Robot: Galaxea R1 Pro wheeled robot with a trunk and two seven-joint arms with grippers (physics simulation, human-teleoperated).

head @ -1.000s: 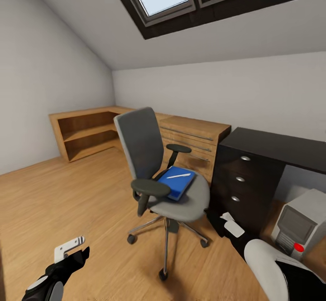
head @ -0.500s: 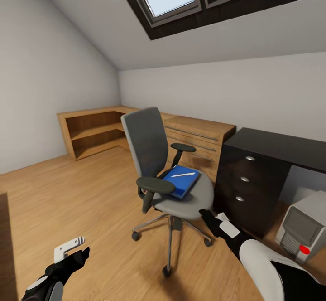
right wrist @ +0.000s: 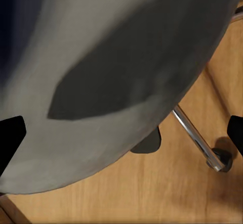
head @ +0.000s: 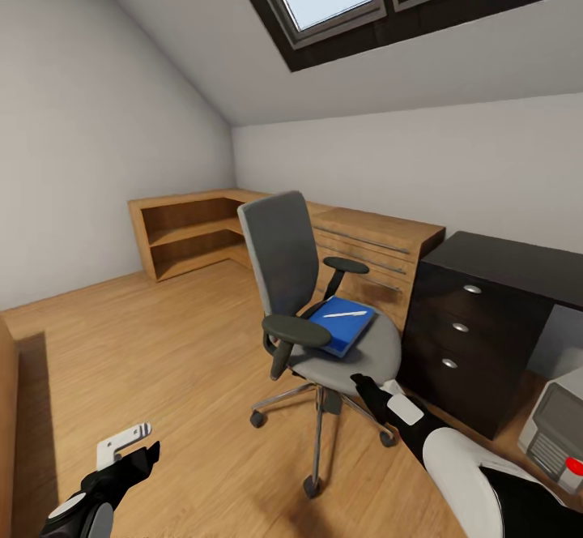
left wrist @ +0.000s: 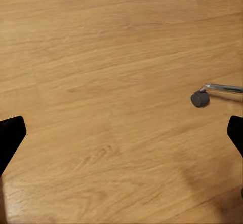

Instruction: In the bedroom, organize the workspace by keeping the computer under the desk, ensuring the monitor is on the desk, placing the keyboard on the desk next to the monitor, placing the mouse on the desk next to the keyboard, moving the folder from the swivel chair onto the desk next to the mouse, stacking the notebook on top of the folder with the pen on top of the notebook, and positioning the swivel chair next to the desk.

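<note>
Folder [head: 342,325]: flat blue rectangle lying on swivel chair [head: 324,311] seat; white pen [head: 343,313] on top
Right end effector [head: 374,392]: extended beside the grey padded seat's front edge; fingers apart
Left end effector [head: 128,443]: low above wooden floor [head: 146,343]; fingers apart
Tabletop [head: 510,258]: black; computer [head: 559,437] on the floor beside its drawers

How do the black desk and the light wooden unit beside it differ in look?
The desk has a black top and dark drawers with round silver knobs; the wooden unit is light brown, and its drawers carry long bar handles. The wooden unit runs on into open shelves in the corner, while the desk shows only closed drawers here. Both stand on the floor along the same white wall, side by side.
</note>
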